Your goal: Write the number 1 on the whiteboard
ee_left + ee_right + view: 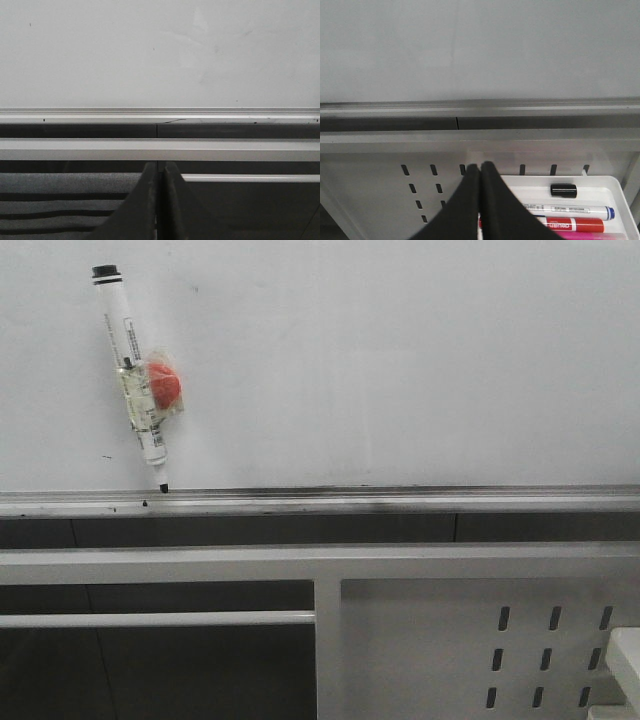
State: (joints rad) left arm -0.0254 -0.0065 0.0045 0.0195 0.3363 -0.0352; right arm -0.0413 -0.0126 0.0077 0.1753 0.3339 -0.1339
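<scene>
Leaning tip-down on the ledge (400, 502), a marker (135, 380) rests against the unmarked whiteboard (400, 360), both grippers (159, 175) (480, 172) clenched empty.

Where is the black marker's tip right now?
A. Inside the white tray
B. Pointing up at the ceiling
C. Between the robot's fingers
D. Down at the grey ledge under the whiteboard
D: the marker leans against the whiteboard, cap end up, its tip at the ledge.
</scene>
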